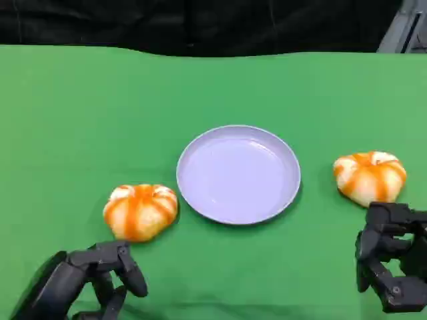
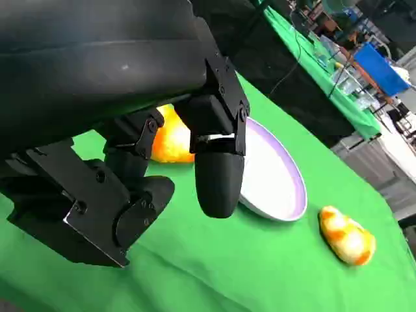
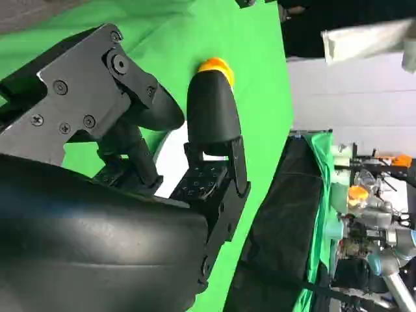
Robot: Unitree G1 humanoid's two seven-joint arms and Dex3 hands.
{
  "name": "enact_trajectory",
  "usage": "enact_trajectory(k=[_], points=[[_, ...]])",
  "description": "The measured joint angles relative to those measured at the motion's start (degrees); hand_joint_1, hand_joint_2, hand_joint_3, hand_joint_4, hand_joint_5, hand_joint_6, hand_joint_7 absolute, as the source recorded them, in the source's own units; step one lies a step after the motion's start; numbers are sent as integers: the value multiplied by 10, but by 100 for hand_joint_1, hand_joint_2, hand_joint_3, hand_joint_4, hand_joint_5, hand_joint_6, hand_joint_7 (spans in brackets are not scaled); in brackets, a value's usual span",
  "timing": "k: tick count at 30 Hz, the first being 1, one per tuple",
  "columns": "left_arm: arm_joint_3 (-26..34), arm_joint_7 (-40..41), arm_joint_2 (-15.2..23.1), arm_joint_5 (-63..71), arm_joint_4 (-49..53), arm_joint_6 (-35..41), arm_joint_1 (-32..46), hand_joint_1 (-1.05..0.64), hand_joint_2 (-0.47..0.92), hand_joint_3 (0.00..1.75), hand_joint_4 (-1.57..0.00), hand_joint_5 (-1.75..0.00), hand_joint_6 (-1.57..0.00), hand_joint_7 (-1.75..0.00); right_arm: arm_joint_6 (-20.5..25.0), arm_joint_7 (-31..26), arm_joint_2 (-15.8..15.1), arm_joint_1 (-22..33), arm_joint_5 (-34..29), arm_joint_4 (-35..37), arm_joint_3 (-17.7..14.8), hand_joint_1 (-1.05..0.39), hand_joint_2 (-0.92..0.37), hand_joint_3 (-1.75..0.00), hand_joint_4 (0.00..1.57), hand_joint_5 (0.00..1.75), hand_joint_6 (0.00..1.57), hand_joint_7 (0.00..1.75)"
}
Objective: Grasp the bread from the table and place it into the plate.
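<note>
Head view puts the lavender plate [image 1: 238,175] at the middle of my green counter [image 1: 73,113], with nothing in it. One orange-striped bread roll [image 1: 141,211] lies just beside the plate's left rim, and a second bread roll [image 1: 370,176] sits apart from the plate on its right.

My left robot hand [image 1: 100,277] hovers near the lower left, just short of the nearer roll, fingers nearly closed and grasping nothing. My right robot hand [image 1: 390,257] sits below the second roll, close to it, also nearly closed and holding nothing.

From my left wrist, I see my fingers [image 2: 218,172] nearly closed over the counter with the first roll [image 2: 170,138] behind them, then the plate [image 2: 286,188] and the far roll [image 2: 346,236] beyond.

From my right wrist, a bit of orange roll [image 3: 216,69] peeks past a fingertip.
</note>
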Motion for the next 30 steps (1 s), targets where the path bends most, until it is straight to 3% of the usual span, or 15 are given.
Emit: enact_trajectory(k=[23,24,26,27,28,29,30], points=[[-3,4,2,0,-1,-6,0,10,47,120,-83,-158,-89,-118,0,0,0,0,-1,0,0,-11,-43,-125,99,156,97,128],[-3,8,2,0,1,-13,-1,8,50,112,-82,-152,-89,-109,0,0,0,0,-1,0,0,-10,-43,-125,99,156,98,128],[1,25,0,1,6,-25,-3,1,65,79,-74,-125,-91,-79,0,-2,0,0,-2,0,1,-11,-43,-125,99,156,97,128],[5,37,-3,2,9,-30,-5,-7,78,53,-73,-95,-90,-57,0,-3,0,0,-2,0,1,-11,-43,-125,98,157,97,129],[8,50,-7,7,10,-31,-7,-14,85,37,-70,-69,-89,-38,1,-4,0,0,-2,0,1,-11,-43,-125,98,157,97,129],[11,63,-10,18,9,-34,-11,-22,89,25,-66,-43,-85,-19,1,-5,0,0,-3,0,1,-10,-43,-125,98,157,97,129],[13,75,-10,32,7,-36,-18,-26,91,20,-62,-30,-82,-11,1,-5,0,-1,-3,0,2,-10,-43,-125,98,158,97,129]])
